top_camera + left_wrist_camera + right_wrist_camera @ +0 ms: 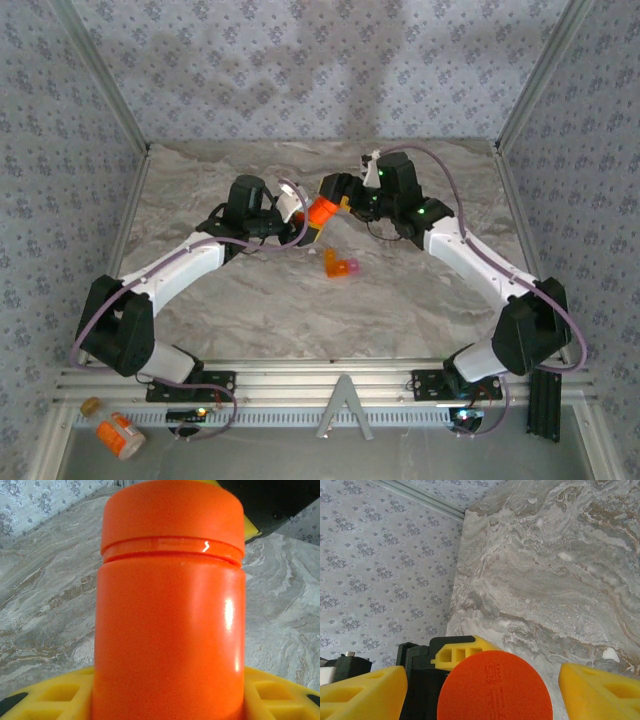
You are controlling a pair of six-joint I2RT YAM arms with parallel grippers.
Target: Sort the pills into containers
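Note:
My left gripper (pixel 318 213) is shut on the body of the small orange pill bottle (pixel 320 211) and holds it above the middle of the table. In the left wrist view the bottle (pixel 170 630) rises between my yellow fingers (pixel 55 695), and its orange cap (pixel 172 517) is on. My right gripper (pixel 345 195) is open at the cap end. The round cap (pixel 495 687) sits between its fingertips (pixel 365 692) with a gap on each side. A tinier orange box with a pink end (pixel 340 266) lies on the table below the bottle. The pills are out of view.
The marble table (pixel 250 310) is walled by patterned panels with metal corner posts (pixel 105 85). A whitish bottle with an orange label (pixel 120 435) lies off the table at the near left, by the rail. The left gripper's yellow finger (pixel 460 652) shows behind the cap.

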